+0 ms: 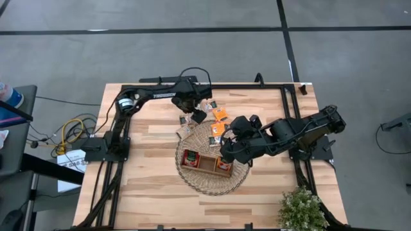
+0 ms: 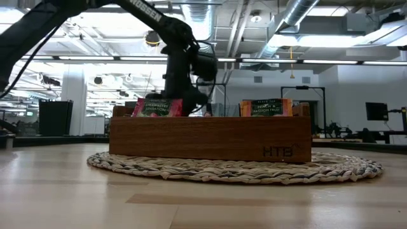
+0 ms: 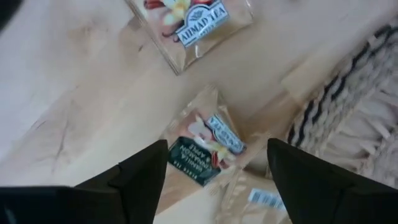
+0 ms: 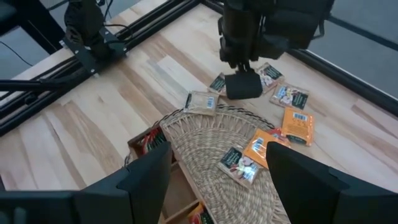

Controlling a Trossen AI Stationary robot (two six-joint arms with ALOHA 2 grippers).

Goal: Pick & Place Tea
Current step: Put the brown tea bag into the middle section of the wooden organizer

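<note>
Tea sachets lie scattered at the far rim of the round wicker mat [image 1: 212, 183]. My left gripper [image 1: 198, 116] hangs open over a pale sachet [image 3: 205, 146]; its fingers stand on either side of it [image 3: 217, 143] and I see no touch. Another pale sachet [image 3: 199, 18] lies beyond it. My right gripper [image 1: 225, 149] is open above the mat, near the wooden tray [image 1: 207, 168], with nothing between its fingers [image 4: 219, 146]. In the tray a red sachet [image 2: 156, 107] stands in one end compartment and an orange sachet [image 2: 267, 107] in the other.
An orange sachet [image 4: 258, 149] and a pale sachet [image 4: 239, 163] lie on the mat in front of the right gripper. More sachets [image 4: 297, 124] lie on bare wood past the mat. A potted plant [image 1: 300, 210] stands at the table's near right corner. Black frame rails [image 1: 292, 115] run along the sides.
</note>
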